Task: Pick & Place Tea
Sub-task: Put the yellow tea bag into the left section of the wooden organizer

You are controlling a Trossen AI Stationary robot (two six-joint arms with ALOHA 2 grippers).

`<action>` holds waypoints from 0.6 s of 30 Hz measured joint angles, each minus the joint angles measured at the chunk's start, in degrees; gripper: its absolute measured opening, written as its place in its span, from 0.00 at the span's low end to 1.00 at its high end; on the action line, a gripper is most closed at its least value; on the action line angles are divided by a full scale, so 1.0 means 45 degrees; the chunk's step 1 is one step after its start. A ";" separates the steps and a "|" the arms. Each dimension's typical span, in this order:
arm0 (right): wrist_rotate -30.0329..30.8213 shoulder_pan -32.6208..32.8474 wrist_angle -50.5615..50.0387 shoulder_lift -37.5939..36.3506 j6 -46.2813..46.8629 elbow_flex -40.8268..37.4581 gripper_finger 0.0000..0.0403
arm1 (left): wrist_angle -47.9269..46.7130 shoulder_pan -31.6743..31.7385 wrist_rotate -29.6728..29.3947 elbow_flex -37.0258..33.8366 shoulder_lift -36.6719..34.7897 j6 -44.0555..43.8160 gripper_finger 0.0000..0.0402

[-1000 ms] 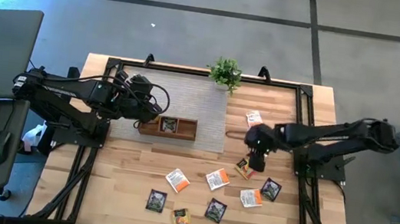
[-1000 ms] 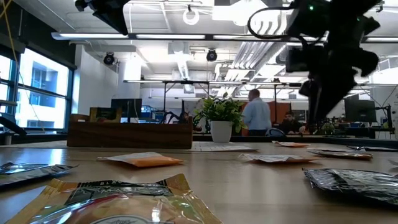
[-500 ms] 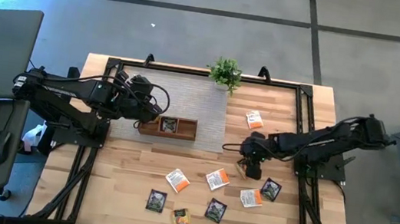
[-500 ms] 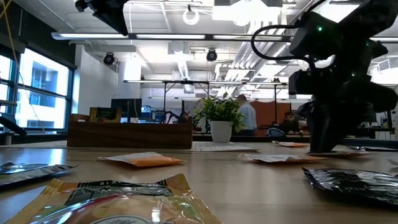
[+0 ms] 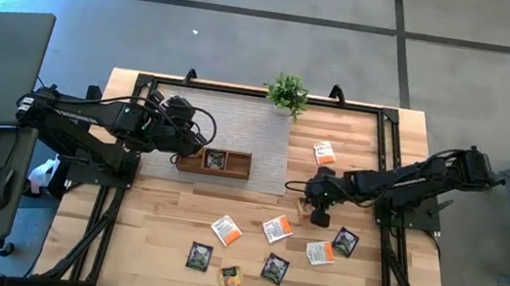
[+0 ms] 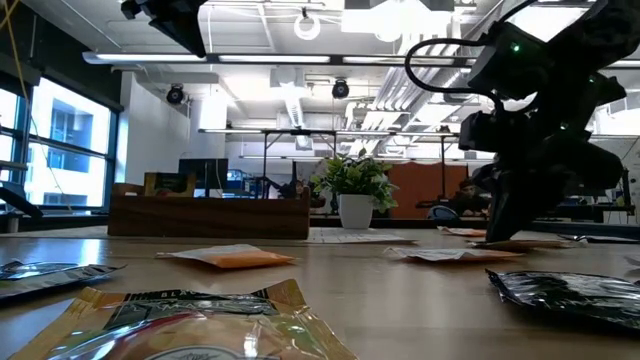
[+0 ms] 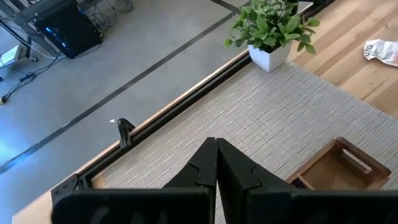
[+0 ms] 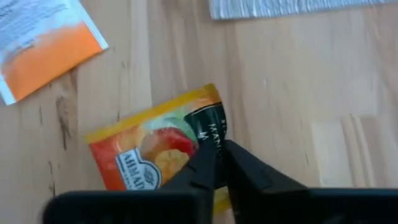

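My right gripper (image 5: 315,210) is down at the table's right middle, shut on an orange-and-yellow tea sachet (image 8: 155,152). Several more sachets lie flat on the wood nearer the front, among them an orange-and-white one (image 5: 276,229) and a dark one (image 5: 345,242). Another orange-and-white sachet (image 5: 323,153) lies farther back. The brown wooden tray (image 5: 232,166) stands on a grey mat (image 5: 257,124) with a dark sachet (image 5: 216,160) in it. My left gripper (image 7: 216,155) hovers shut above the mat, just left of the tray. My right gripper pinches the sachet's edge by its dark label (image 8: 208,134) between its two fingers. The fingers (image 6: 497,232) come from above, pointing down. The sachet lies flat on the table.
A potted plant (image 5: 287,93) stands at the mat's far edge. A black frame (image 5: 387,151) runs round the table. An orange-and-white sachet (image 8: 43,43) lies close beside the held one. Bare wood shows between the tray and the front sachets.
My right gripper has come down onto the orange-and-yellow sachet, and has shut on its edge. The sachet still lies on the table.
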 joint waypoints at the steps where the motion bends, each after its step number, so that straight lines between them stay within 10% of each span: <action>1: -0.0160 -0.0006 0.0276 0.0022 -0.0217 -0.0024 0.03 | 0.0000 -0.0002 -0.0003 0.0000 -0.0003 0.0000 0.00; 8: -0.0374 0.0037 0.2704 0.0149 -0.0624 -0.0030 0.03 | -0.0003 0.0001 0.0262 0.0000 0.0000 0.0005 0.00; 18: 0.5049 0.0368 1.0290 0.2063 -0.4338 0.1957 0.01 | 0.0039 -0.0003 0.0194 0.0005 0.0001 0.0058 0.00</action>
